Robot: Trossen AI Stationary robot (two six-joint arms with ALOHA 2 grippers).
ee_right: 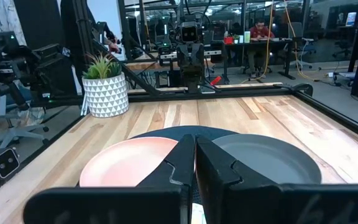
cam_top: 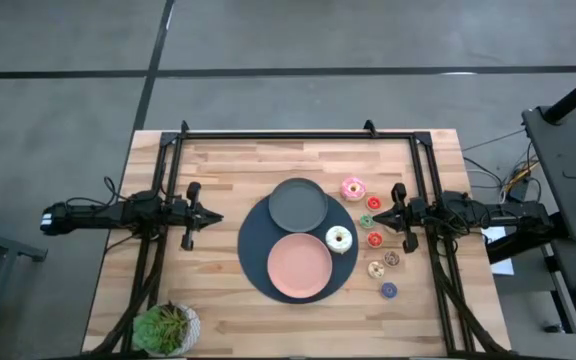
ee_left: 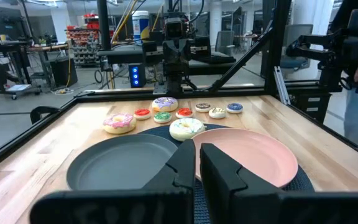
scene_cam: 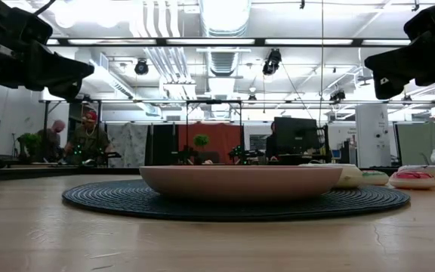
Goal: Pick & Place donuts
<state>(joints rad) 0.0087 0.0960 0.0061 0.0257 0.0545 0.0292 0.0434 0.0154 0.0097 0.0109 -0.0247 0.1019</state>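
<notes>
Several donuts lie on the table's right part: a pink-frosted one on the wood, a white one on the right edge of the dark round mat, and a lilac one. Tiny red, green, tan, brown and blue rings lie beside them. My left gripper hangs shut at the table's left, level, pointing at the mat. My right gripper hangs shut at the right, above the small donuts. Neither touches anything.
A grey plate and a pink plate sit on the mat at the table's middle. A potted plant stands at the near left corner. A black frame runs along the far edge and both sides. People sit in the room beyond.
</notes>
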